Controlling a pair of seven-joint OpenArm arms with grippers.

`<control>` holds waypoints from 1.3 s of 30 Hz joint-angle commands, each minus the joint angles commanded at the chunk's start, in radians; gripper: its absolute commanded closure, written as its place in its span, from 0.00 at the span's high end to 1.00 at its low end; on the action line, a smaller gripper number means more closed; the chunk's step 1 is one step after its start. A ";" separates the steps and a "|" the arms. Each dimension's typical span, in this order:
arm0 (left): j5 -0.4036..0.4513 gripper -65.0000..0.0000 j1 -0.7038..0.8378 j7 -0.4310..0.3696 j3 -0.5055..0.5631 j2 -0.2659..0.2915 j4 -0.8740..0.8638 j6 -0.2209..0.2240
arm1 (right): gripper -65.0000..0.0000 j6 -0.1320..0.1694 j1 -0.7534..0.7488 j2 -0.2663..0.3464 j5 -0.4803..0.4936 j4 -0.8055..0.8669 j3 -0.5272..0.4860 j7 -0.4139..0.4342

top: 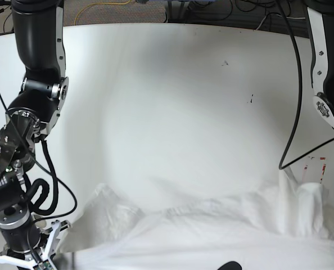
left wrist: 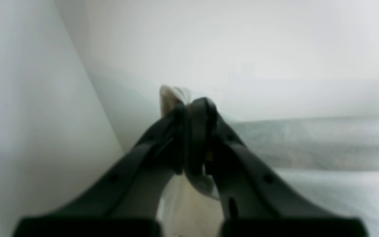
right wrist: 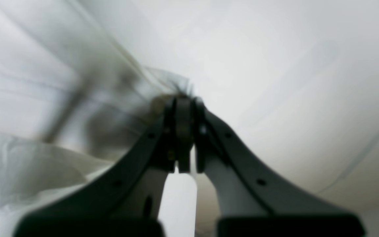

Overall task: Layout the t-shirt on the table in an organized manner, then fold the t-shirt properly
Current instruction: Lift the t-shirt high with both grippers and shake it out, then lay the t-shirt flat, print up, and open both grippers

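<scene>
Overall, the count is short: two arms, one t-shirt (top: pixel 212 236) and one table (top: pixel 172 101). In the base view, the right arm (top: pixel 35 84) stands along the left edge, black and jointed, with cables looping beside it. Its gripper is not seen from there, but the right wrist view shows the right gripper (right wrist: pixel 184 102) with its black fingers (right wrist: pixel 179 131) pressed together on a bunch of thin white fabric, apparently part of the shirt, though that view is badly blurred. Dark smears show through the cloth to the left of the fingers; no lettering can be read.

The t-shirt lies rumpled across the near edge of the table, spreading from lower left to lower right and running out of the bottom of the base view. Beyond it the white tabletop stretches bare to the far rounded edge, marked only by a few tiny dark specks (top: pixel 225 63).

At the right, red tape marks (top: pixel 316 167) sit just above the shirt's raised corner, beside the left arm (top: pixel 327 62). The left gripper (left wrist: pixel 192 102) is likewise clamped on a fold of white cloth.
</scene>
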 joint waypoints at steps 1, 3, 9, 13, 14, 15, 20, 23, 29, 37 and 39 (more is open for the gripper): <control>0.000 0.00 0.038 0.000 0.000 0.002 0.023 0.000 | 0.00 0.000 -0.038 -0.002 0.000 0.014 0.011 0.000; 0.000 0.00 0.114 0.002 0.000 0.023 0.066 0.000 | 0.00 0.000 -0.120 -0.009 0.005 0.031 0.040 0.000; -0.002 0.00 0.356 0.003 -0.005 0.051 0.161 0.000 | 0.00 0.000 -0.364 -0.072 0.008 0.038 0.173 0.005; -0.005 0.00 0.486 0.003 -0.005 0.052 0.187 0.000 | 0.00 0.000 -0.482 -0.104 0.008 0.038 0.230 0.006; -0.005 0.00 0.545 0.002 -0.005 0.054 0.193 0.000 | 0.00 0.000 -0.535 -0.117 0.008 0.038 0.250 0.006; -0.005 0.00 0.574 -0.002 -0.005 0.058 0.195 0.000 | 0.00 0.000 -0.565 -0.123 0.008 0.038 0.261 0.008; -0.005 0.00 0.720 -0.003 -0.052 0.087 0.195 -0.003 | 0.00 0.000 -0.718 -0.164 0.008 0.037 0.325 0.066; -0.003 0.00 0.815 -0.002 -0.098 0.103 0.195 -0.035 | 0.00 0.000 -0.818 -0.190 0.008 0.037 0.345 0.114; 0.005 0.00 0.970 0.002 -0.147 0.118 0.195 -0.126 | 0.00 0.000 -0.985 -0.226 0.009 0.034 0.345 0.169; 0.005 0.00 1.148 0.002 -0.192 0.114 0.193 -0.141 | 0.00 0.000 -1.091 -0.259 0.009 0.032 0.347 0.183; 0.005 0.00 1.181 0.002 -0.192 0.114 0.193 -0.141 | 0.00 0.000 -1.106 -0.262 0.009 0.032 0.347 0.183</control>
